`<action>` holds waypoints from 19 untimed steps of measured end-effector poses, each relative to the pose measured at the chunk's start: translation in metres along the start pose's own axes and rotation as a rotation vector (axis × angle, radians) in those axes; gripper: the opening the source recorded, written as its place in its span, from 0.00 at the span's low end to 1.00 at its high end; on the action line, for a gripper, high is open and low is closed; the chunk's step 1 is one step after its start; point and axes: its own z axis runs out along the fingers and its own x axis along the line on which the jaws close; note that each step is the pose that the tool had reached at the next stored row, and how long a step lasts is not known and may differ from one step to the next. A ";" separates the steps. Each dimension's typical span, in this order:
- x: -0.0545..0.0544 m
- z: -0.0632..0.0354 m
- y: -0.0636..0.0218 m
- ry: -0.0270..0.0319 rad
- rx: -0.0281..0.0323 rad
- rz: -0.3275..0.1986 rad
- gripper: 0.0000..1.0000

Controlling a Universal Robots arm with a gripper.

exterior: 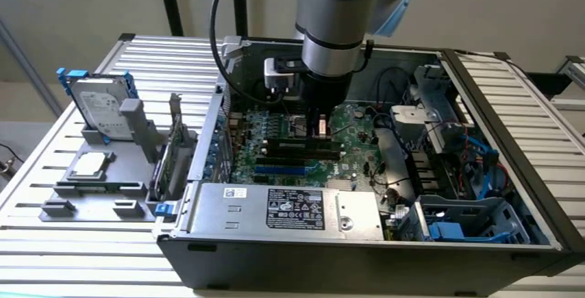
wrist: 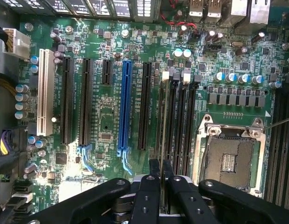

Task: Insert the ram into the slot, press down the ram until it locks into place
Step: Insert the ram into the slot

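Gripper (wrist: 161, 164) is clamping the ram (wrist: 162, 133) edge-on, fingers (wrist: 153, 182) sitting narrow on either face of the stick. I'm seeing the ram standing upright along the slot (wrist: 166, 100), the outermost of the parallel black memory sockets, on the side away from the CPU socket (wrist: 228, 161). I'm not telling from here whether it's fully seated (white end clip (wrist: 166, 73) is too small to judge). In the exterior view the arm is reaching straight down into the open PC case (exterior: 274, 253), over the motherboard (exterior: 357, 123).

Plain beige wall (exterior: 82, 3); black upright poles (exterior: 170, 0); slatted silver table (exterior: 82, 257) in even light.
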 end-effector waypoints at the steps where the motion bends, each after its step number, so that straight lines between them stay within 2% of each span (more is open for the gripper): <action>1: 0.000 0.0005 0.0000 0.0000 0.0015 0.000 0.13; 5: 0.000 0.0034 -0.0001 0.0004 0.0064 -0.002 0.13; 19: -0.001 0.0065 0.0004 0.0004 0.0066 -0.005 0.13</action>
